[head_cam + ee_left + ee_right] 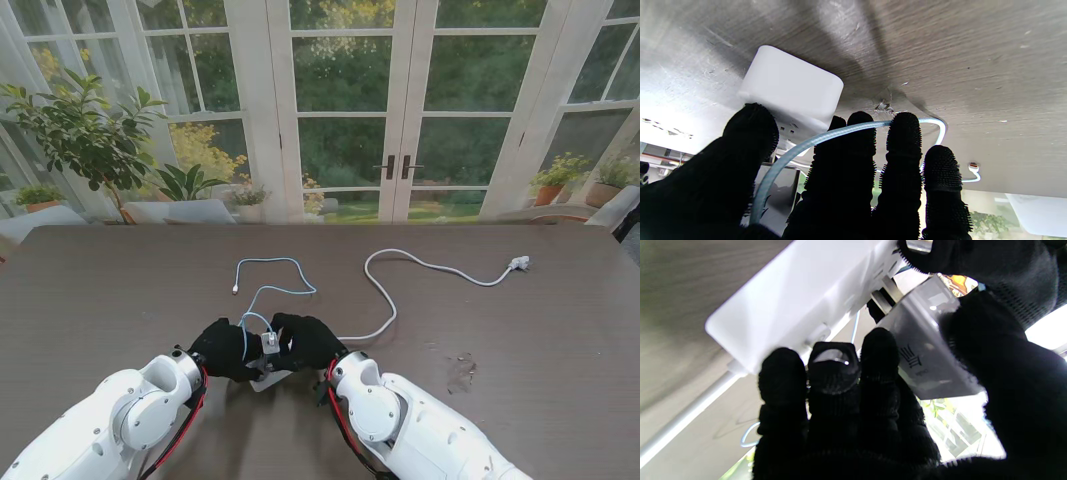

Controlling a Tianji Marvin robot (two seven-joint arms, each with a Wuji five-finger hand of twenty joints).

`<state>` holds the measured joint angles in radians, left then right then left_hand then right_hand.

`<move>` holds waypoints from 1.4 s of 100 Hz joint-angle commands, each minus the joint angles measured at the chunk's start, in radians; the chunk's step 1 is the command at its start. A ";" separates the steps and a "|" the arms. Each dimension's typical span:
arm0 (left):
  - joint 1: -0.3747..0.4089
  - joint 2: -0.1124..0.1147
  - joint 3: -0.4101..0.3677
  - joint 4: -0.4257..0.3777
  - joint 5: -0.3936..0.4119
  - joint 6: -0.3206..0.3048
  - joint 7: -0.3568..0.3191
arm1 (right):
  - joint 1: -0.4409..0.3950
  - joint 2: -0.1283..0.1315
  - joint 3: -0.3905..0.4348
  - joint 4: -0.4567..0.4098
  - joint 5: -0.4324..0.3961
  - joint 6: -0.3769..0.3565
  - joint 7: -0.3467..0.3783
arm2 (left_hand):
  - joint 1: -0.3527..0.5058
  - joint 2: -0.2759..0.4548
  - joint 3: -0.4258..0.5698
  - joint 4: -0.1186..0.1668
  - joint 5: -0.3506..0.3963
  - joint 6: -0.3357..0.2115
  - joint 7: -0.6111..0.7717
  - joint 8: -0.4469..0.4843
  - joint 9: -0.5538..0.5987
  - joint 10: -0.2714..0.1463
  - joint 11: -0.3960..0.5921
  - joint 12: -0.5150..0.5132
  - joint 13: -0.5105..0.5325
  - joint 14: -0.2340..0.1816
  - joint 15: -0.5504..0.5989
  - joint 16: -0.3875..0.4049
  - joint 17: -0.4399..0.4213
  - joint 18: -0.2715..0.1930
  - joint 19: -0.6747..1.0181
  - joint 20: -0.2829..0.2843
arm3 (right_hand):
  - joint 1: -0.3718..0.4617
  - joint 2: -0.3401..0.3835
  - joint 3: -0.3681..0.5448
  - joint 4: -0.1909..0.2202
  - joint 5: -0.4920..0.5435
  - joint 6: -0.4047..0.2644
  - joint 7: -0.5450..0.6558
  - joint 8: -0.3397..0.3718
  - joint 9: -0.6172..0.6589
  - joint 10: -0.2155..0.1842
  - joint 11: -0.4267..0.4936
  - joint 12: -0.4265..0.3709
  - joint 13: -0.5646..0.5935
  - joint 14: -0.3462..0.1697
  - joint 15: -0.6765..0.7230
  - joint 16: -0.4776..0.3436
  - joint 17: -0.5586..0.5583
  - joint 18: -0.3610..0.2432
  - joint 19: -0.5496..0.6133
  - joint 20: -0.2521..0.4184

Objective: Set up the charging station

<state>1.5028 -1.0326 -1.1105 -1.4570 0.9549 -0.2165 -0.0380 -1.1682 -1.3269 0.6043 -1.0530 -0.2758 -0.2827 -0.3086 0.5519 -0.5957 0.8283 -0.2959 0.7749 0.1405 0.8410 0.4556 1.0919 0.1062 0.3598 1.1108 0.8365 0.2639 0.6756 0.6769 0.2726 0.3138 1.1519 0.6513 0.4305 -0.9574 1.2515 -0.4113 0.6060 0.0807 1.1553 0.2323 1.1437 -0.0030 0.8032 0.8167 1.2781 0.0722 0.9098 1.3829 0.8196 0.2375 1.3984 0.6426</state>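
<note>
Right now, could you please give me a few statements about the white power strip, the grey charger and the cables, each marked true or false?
1. The grey rectangular charger sits between both black-gloved hands. True.
2. The charger's metal prongs are fully buried in the white plastic power strip. False: the prongs still show outside the strip.
3. The pale blue braided cable loops on the dark wooden table farther from me than the hands. True.
4. The strip's white plug lies at the table's far left. False: it lies far right.
5. The right hand rests away from the strip. False: it is at the strip.
</note>
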 commanded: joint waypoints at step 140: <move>0.042 0.020 -0.060 -0.005 0.042 -0.127 -0.093 | 0.098 -0.005 -0.039 0.159 -0.015 -0.199 0.085 | 0.178 -0.071 0.121 0.050 0.058 -0.165 0.021 0.049 -0.016 -0.046 -0.003 0.002 -0.032 -0.037 -0.037 -0.002 -0.026 -0.015 0.023 0.010 | 0.077 0.058 0.200 0.048 0.243 -0.529 0.190 0.103 0.073 -0.112 -0.077 -0.027 0.036 -0.045 0.128 -0.666 0.012 -0.060 0.087 0.036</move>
<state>1.5339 -1.0169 -1.1771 -1.4888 0.9895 -0.3404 -0.1062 -1.0688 -1.3276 0.5712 -0.9054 -0.2891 -0.4663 -0.2354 0.5945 -0.5952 0.8879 -0.2960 0.7762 0.1296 0.8041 0.4579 1.0881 0.0971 0.3327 1.1140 0.8222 0.2540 0.6542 0.6768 0.2724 0.3077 1.1519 0.6513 0.4080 -0.9802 1.2515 -0.4218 0.6369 0.0651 1.1549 0.2323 1.1802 -0.0498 0.7423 0.7956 1.2780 0.0552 1.0112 1.3829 0.8268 0.2156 1.4320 0.6663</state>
